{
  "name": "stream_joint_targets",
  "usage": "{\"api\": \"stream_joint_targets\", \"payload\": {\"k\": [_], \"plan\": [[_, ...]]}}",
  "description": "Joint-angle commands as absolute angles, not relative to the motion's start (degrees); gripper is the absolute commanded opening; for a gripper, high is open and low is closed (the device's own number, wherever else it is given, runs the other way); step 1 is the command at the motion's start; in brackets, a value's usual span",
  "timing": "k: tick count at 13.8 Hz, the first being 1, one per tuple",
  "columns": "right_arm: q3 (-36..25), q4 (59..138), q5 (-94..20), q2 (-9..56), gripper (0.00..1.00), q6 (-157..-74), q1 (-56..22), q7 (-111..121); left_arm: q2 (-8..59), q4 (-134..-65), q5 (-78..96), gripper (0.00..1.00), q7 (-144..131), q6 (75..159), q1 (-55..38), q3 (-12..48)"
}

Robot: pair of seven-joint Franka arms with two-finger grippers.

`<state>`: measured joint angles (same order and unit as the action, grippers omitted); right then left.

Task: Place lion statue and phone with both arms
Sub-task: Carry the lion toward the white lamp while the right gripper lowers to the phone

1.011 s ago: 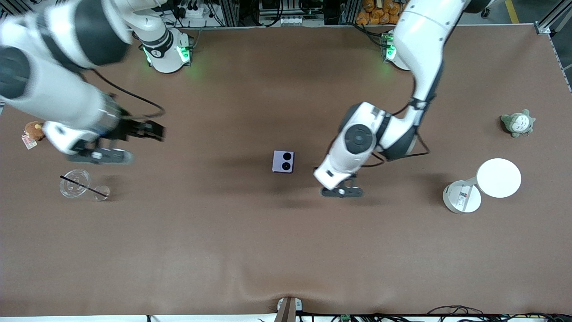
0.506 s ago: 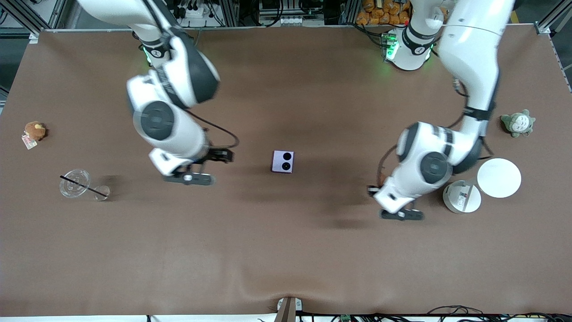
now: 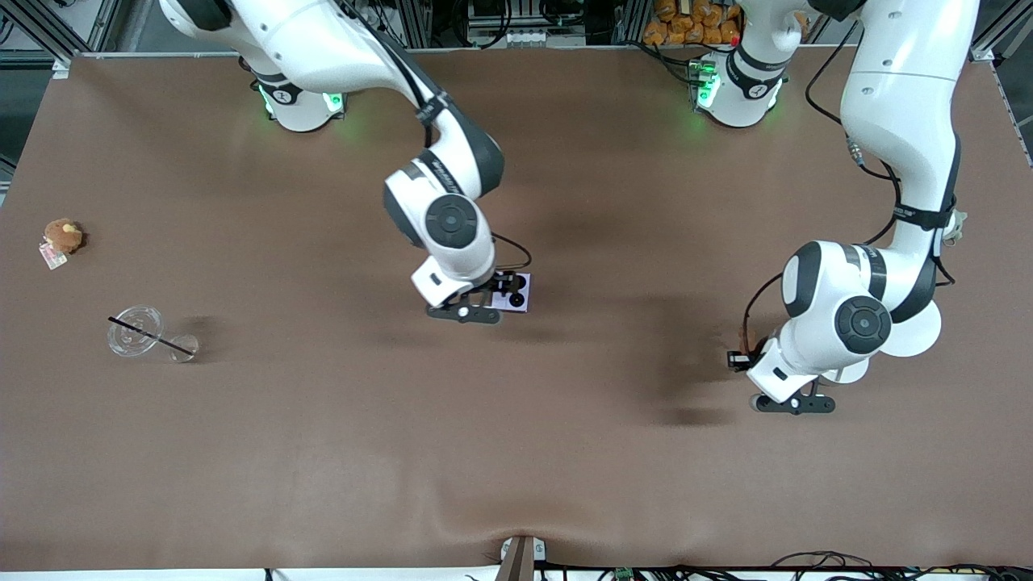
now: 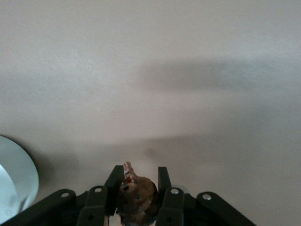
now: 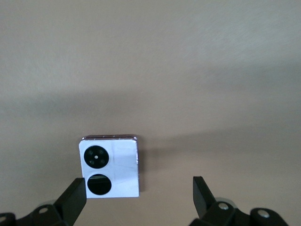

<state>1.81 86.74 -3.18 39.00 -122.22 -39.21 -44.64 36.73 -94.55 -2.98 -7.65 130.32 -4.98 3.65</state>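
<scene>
The phone (image 3: pixel 519 292) is a small pale lavender square with two black circles, lying flat at the table's middle. My right gripper (image 3: pixel 505 287) hangs just over it, open and empty. In the right wrist view the phone (image 5: pixel 110 167) lies close to one finger (image 5: pixel 73 197), off centre in the right gripper (image 5: pixel 138 197). My left gripper (image 3: pixel 741 355) is low over the table beside the white stand, shut on the reddish-brown lion statue (image 3: pixel 748 336). The left wrist view shows the statue (image 4: pixel 137 194) clamped in the left gripper (image 4: pixel 137 181).
A white round-topped stand (image 3: pixel 918 343) is partly covered by the left arm; its disc shows in the left wrist view (image 4: pixel 14 176). A grey-green plush (image 3: pixel 957 226) peeks past that arm. A brown plush with a tag (image 3: pixel 61 236) and clear cups with a black straw (image 3: pixel 137 331) sit at the right arm's end.
The right arm swung from over the cups' area to over the phone. The left arm moved away from the phone toward the white stand, carrying the lion statue.
</scene>
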Motion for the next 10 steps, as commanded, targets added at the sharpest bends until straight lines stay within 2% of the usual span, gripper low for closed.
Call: {"api": "stream_joint_targets", "payload": {"k": [1, 10], "plan": [[1.3, 85.3, -2.7, 42.4, 1.00, -125.8, -41.7, -45.3, 37.5, -94.5, -5.9, 0.00, -6.5, 131.7, -4.0, 4.2], [1.3, 85.0, -2.5, 45.7, 1.00, -129.1, -43.3, -45.2, 38.3, -95.7, -6.3, 0.00, -2.7, 132.3, -0.3, 4.3]]}}
